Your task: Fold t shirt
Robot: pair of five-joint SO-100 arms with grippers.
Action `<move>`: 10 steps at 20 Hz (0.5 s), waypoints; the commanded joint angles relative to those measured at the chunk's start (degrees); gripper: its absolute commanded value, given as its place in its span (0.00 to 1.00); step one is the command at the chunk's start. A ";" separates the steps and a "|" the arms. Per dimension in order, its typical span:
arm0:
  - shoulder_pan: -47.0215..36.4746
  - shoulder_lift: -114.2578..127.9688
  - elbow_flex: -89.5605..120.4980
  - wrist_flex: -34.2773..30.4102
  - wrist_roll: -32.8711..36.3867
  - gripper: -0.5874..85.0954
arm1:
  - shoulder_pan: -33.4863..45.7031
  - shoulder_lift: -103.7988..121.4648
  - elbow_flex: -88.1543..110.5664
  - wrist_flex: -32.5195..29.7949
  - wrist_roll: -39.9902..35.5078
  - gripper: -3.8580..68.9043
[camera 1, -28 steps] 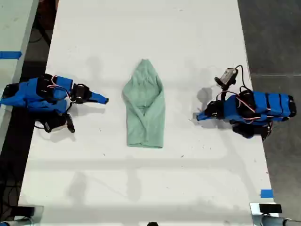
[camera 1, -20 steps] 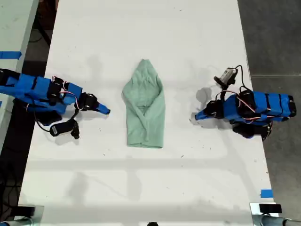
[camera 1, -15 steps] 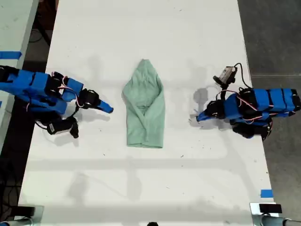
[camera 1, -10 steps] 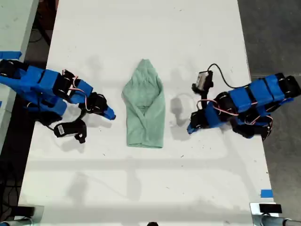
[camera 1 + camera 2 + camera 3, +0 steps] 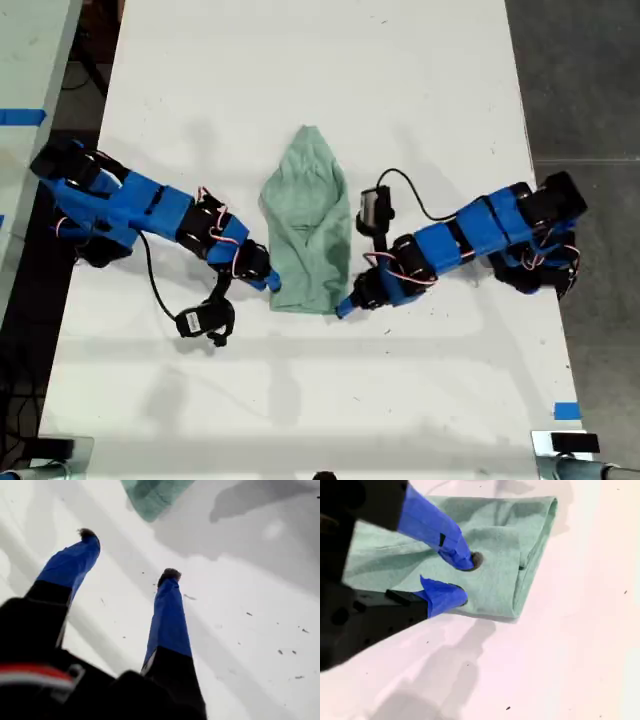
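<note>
At mid-table (image 5: 420, 90) in the exterior view, the t shirt (image 5: 308, 225) is seen lying flat, already folded into a narrow strip. Its pointed end is turned toward the view's top and its straight hem toward the bottom. The cloth is pale mint green, w/ soft creases down the middle.

My first gripper (image 5: 345, 306) is brought in from the exterior view's right and is placed just beside the hem corner on that side. In the first wrist view the gripper (image 5: 129, 553) is shown w/ its jaws spread wide apart and nothing held between them. Both dark-tipped fingers (image 5: 168, 615) are seen over bare table, and only a corner of the shirt (image 5: 152, 495) is caught beyond the tips. Whether the tips touch the table can't be told.

My second gripper (image 5: 272, 284) is reached in from the exterior view's left and is set at the hem corner on that side. In the second wrist view the gripper (image 5: 465, 580) is seen w/ its jaws part-way apart, approx. a narrow gap. One fingertip (image 5: 470, 560) is held above the top of the cloth (image 5: 510, 545); the other is held over the shirt's near edge. No fold is pinched between them as far as can be seen.

A small black camera (image 5: 203, 321) on a cable is seen beside the second arm.
</note>
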 commanded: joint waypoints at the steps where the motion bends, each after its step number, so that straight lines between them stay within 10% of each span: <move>1: 1.41 -5.98 -6.77 -0.18 -0.44 0.15 | 2.37 -3.78 -5.10 -3.16 -1.58 0.48; 7: -1.49 -11.78 -8.00 0.26 -1.14 0.15 | 8.61 -8.96 -5.01 -5.98 -3.87 0.46; 10: -2.37 -18.90 -11.60 -1.49 2.99 0.00 | 10.37 -14.33 -5.54 -8.44 -5.54 0.03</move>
